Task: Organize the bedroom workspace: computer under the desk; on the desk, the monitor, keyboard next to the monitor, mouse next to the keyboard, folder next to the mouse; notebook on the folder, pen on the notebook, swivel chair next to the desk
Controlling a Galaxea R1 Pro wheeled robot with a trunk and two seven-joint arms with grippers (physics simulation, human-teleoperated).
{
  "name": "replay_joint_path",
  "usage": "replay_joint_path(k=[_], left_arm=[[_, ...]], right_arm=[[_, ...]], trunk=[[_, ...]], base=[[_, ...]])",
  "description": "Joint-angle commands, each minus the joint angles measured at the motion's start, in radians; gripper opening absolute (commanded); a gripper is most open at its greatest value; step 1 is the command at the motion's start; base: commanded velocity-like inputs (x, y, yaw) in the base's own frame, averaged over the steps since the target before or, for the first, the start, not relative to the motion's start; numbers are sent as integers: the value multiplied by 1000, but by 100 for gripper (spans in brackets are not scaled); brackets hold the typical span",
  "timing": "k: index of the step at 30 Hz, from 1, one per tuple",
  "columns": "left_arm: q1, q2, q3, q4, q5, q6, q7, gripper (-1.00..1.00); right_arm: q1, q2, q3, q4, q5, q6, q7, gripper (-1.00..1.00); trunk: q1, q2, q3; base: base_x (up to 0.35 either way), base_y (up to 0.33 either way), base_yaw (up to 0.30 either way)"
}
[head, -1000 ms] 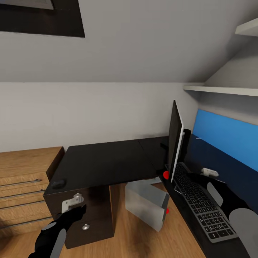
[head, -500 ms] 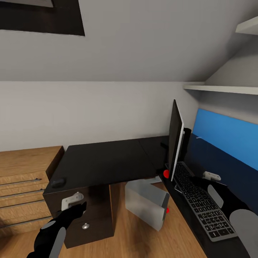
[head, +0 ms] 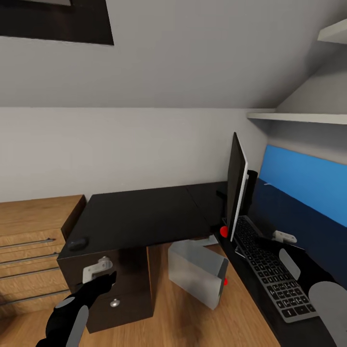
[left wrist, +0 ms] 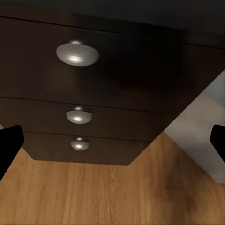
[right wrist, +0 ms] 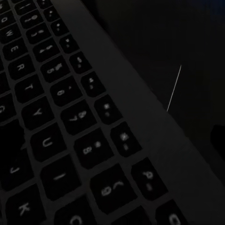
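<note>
Room: attic bedroom, sloped pale grey walls, oak plank floor point(head: 159, 318); glossy black L-shaped desk point(head: 140, 217) fills the corner.
Left gripper point(head: 99, 278): nearest the camera, low, at the desk's dark drawer front; the left wrist view shows black fingertips point(left wrist: 9, 143) at opposite edges, so the jaws stand well apart, holding nothing. Round silver knobs point(left wrist: 77, 52) lie straight ahead.
Right gripper point(head: 284, 236): over the far right edge of the keyboard; whether its jaws are apart or together I cannot tell, the wrist view being too dark.
Keyboard point(head: 270, 270): on the desk's right wing, long axis running away from the robot, far end beside the monitor's stand; grey frame, dark matt keys.
Computer point(head: 197, 272): light grey boxy tower, tilted, on the floor under the desk's inner corner.
Mouse point(head: 77, 243): small, rounded, dark, at the near left corner of the desk top, just above the left gripper.
Monitor point(head: 236, 188): thin, upright, seen edge-on.
Key relation (judgement): mouse is well apart from the keyboard, across the desk; left arm is the nearer one for fetching it.
</note>
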Motion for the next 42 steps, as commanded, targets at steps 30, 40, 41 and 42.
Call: replay_joint_path(k=[30,40,41,42], left_arm=[[-1,1,2,8,12,6,3,100],[-1,3,4,9,11,5,2,100],[-1,3,4,9,11,5,3,100],[-1,3,4,9,11,5,2,100]], right_arm=[[-1,0,6,-1,-5,3,-2,100],[-1,-2,6,-1,-5,3,-2,100],[-1,-2,6,-1,-5,3,-2,100],[-1,-2,6,-1,-5,3,-2,100]], trunk=[[31,-57,-26],[31,-57,-26],[31,-57,-26],[31,-57,-26]], base=[[0,0,0],[-160,0,0],[-46,0,0],[-30,0,0]])
